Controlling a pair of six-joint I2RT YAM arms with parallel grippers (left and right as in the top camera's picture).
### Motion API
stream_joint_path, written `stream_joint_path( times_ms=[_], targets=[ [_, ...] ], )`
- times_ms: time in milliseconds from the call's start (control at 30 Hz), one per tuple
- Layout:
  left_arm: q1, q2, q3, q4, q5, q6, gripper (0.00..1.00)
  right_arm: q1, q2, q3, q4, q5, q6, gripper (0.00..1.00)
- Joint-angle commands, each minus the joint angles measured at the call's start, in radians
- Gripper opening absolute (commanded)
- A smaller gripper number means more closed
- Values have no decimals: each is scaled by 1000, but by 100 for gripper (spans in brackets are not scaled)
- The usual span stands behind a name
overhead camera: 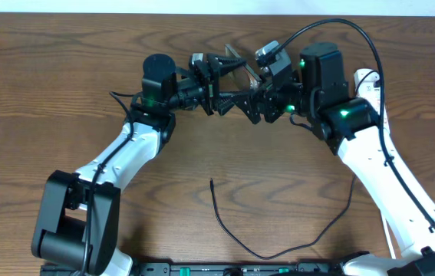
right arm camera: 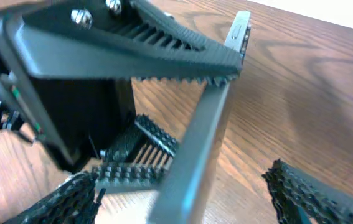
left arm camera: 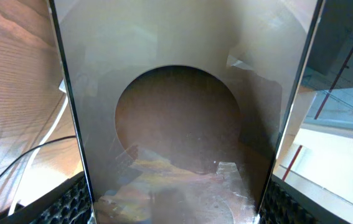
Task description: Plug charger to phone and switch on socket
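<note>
The phone [overhead camera: 237, 66] is held off the table at the back middle, between the two arms. My left gripper [overhead camera: 229, 83] is shut on it. In the left wrist view its glossy brownish face [left arm camera: 176, 112] fills the gap between the fingers [left arm camera: 176, 208]. My right gripper [overhead camera: 261, 92] is open, its jaws [right arm camera: 188, 199] either side of the phone's thin edge [right arm camera: 210, 118] without touching it. The charger [overhead camera: 232, 230] lies loose on the table in front, its plug tip [overhead camera: 212, 182] pointing away. The socket [overhead camera: 364, 78] shows only as a white end behind the right arm.
A thick black robot cable [overhead camera: 340, 27] arcs over the right arm. The left gripper's toothed fingers [right arm camera: 164, 56] fill the upper left of the right wrist view. A white surface with red lines [left arm camera: 338, 168] shows to the right of the phone in the left wrist view.
</note>
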Motion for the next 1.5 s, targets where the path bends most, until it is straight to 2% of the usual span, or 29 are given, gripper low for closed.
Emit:
stream_joint_path(
  times_ms=[0,200,367,833,1167,1233,1300,1467],
  targets=[
    [-11,-29,29,16,-16,0,7,20,0,8,5,81,77,82],
    [-11,-29,29,16,-15,0,7,26,0,8,7,98,109,79],
    [-14,-29,29,16,-15,0,7,26,0,8,7,98,113,68],
    [-14,-29,29,16,-14,3,7,33,0,8,7,98,112,52],
    [-21,-29,29,15,-12,4,7,33,0,8,6,98,112,37],
    [-24,-29,29,16,-12,3,7,33,0,8,6,98,112,31],
    [-26,-29,29,15,-12,3,7,33,0,8,3,98,112,19],
    [-26,-29,29,16,-12,3,7,33,0,8,3,98,112,1]
  ],
)
